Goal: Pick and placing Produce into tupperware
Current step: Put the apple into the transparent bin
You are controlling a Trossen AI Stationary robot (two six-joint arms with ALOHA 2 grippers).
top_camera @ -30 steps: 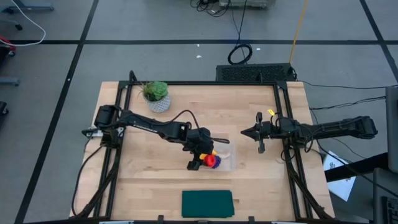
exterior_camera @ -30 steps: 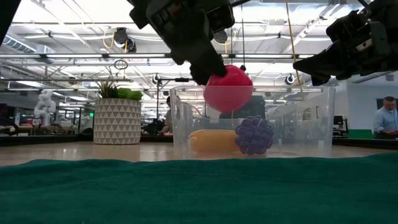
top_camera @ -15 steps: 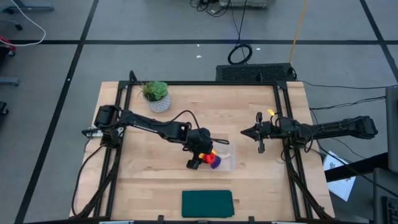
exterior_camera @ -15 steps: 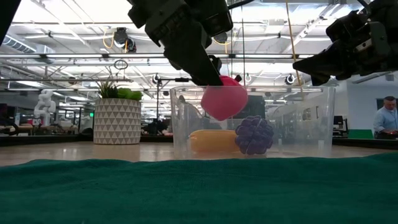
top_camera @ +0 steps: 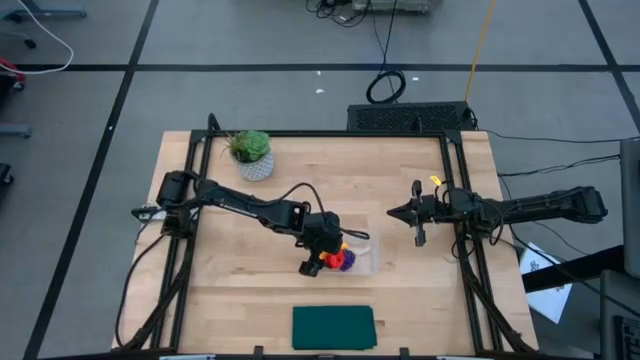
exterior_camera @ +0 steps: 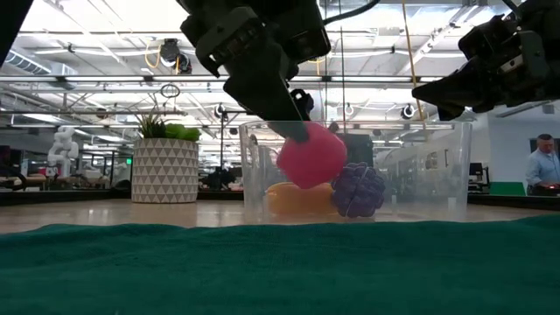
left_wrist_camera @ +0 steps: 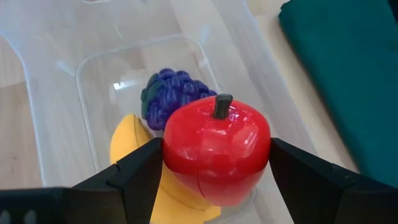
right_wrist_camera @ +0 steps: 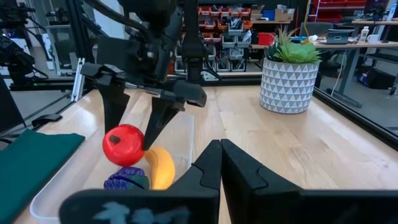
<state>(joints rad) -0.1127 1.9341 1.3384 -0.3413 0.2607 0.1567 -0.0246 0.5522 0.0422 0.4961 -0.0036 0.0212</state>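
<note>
My left gripper is shut on a red round fruit with a dark stem, low between the walls of the clear tupperware at the table's middle. Beneath the fruit, on the tupperware's floor, lie the yellow banana and the purple grape bunch. Whether the fruit touches the banana I cannot tell. My right gripper is shut, holds nothing, and hangs level above the table to the right of the tupperware. My left gripper pinches the red fruit by two opposite sides at its widest, one finger on each side. The fingers slant down from the table's left. The fruit sits tilted in the hold, stem uppermost, inside the tupperware's walls.
A green plant in a white patterned pot stands at the table's far left. A dark green mat lies at the near edge, in front of the tupperware. A person shows in the room beyond the table.
My left gripper has gone down with the red fruit, still shut on it. The fruit was at the height of the tupperware's rim and is now down between its walls, just above the banana and the grapes.
</note>
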